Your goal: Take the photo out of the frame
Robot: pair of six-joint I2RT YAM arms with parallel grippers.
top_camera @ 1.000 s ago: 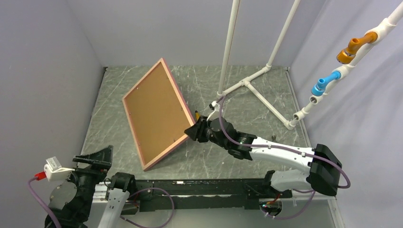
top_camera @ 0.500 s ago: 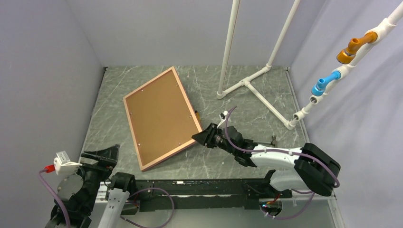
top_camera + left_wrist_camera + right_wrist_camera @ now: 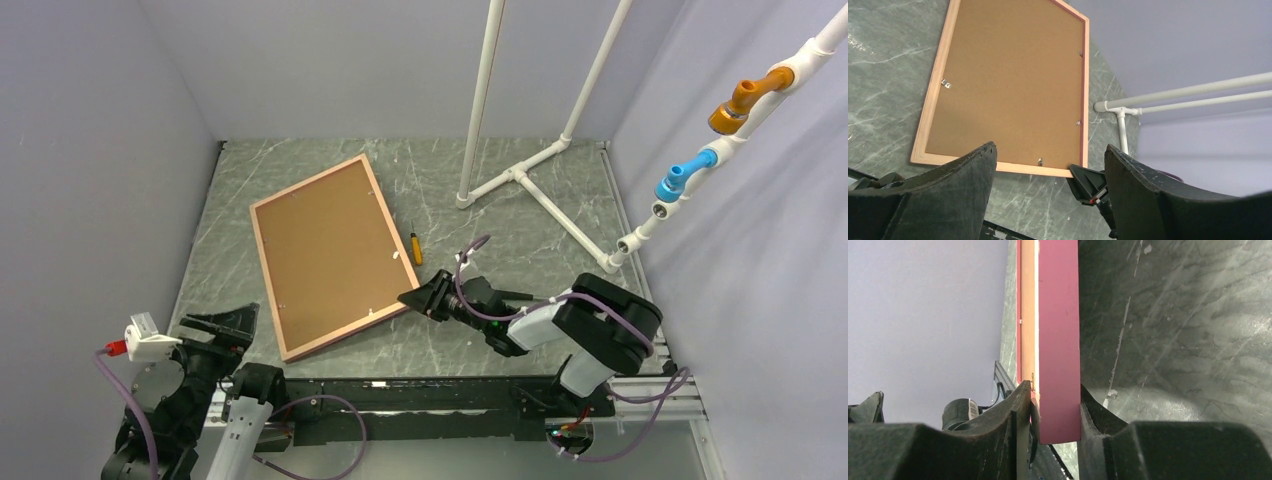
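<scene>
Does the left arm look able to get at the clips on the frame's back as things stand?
Probably yes: the frame lies back up, clips exposed, nothing visible between it and the open left gripper. The right gripper clamps only its near corner.

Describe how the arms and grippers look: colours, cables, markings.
Both arms: black joints, white link shells, mauve cables. Left gripper and right gripper have matte black wedge fingers, scuffed. White module with red plug at the left wrist. No markings legible.
</scene>
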